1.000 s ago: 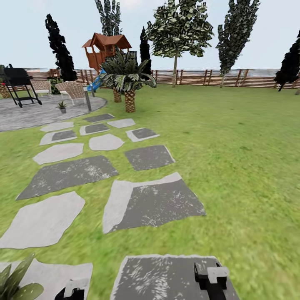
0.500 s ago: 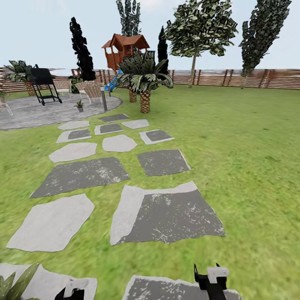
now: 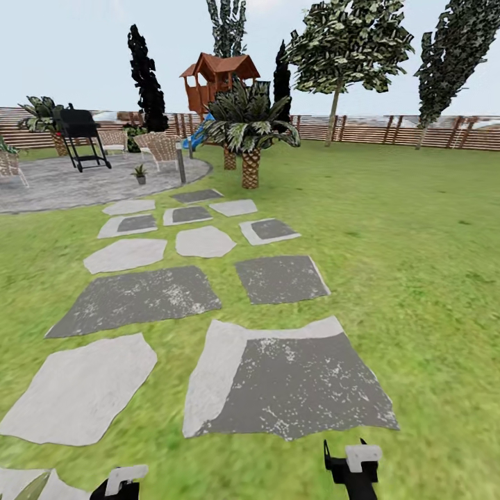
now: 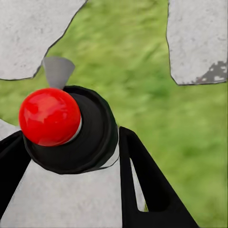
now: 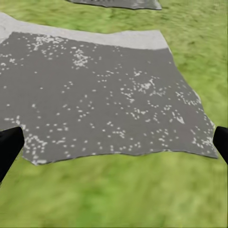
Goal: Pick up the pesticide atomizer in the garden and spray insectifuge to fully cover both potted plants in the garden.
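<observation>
I am out on the lawn (image 3: pixel 389 250) of the garden, facing a path of grey and white stepping stones (image 3: pixel 281 378). Far ahead on the left, one small potted plant (image 3: pixel 141 173) stands on the round grey patio (image 3: pixel 62 186). The pesticide atomizer is in the left wrist view. My left gripper (image 3: pixel 121 482) and right gripper (image 3: pixel 353 462) hang low at the near edge of the head view, the left holding the atomizer, the right holding nothing. In the right wrist view the right gripper (image 5: pixel 114 142) is open over a dark stone (image 5: pixel 95 95). The left gripper's black fingers (image 4: pixel 142 180) stand apart around a red knob (image 4: pixel 49 115).
A grey bollard lamp (image 3: pixel 181 165) stands at the patio's edge, with a black grill (image 3: pixel 82 135) and wicker chairs (image 3: pixel 161 147) behind it. A palm (image 3: pixel 248 132) grows beside the path's far end. A wooden playhouse (image 3: pixel 221 76) and a slatted fence (image 3: pixel 389 130) close the back.
The whole view has shifted: the camera has rolled forward and turned left, so the stones slid down and right. The nearest stone has dropped out of sight. Both grippers hold their pose.
</observation>
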Motion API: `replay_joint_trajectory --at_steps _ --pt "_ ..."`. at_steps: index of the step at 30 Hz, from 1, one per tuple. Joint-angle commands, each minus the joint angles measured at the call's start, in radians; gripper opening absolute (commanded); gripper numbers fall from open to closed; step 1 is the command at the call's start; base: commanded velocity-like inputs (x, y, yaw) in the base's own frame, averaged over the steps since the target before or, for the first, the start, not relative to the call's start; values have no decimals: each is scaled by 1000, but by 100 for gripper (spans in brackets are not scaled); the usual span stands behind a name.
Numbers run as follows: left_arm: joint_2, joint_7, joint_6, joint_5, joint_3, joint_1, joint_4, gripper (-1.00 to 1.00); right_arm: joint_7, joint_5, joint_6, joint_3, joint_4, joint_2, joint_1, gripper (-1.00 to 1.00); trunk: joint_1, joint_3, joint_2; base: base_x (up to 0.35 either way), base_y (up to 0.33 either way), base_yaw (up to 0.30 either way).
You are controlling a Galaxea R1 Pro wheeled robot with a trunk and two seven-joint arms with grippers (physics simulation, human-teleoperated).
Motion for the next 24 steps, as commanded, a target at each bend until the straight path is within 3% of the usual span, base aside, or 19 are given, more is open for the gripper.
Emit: replay_joint_trajectory --at_steps 1,16,24 --pt "1 3 -3 9 -8 -1 0 -100 -10 9 0 2 1 0 -1 100 0 -1 0 339 0 0" --pt "-1 3 -4 11 -8 -1 7 -100 -10 11 0 2 1 0 -1 100 0 -1 0 340 0 1" --pt "-1 3 -4 11 -8 -1 7 -100 -10 11 0 2 1 0 -1 100 0 -1 0 340 0 101"
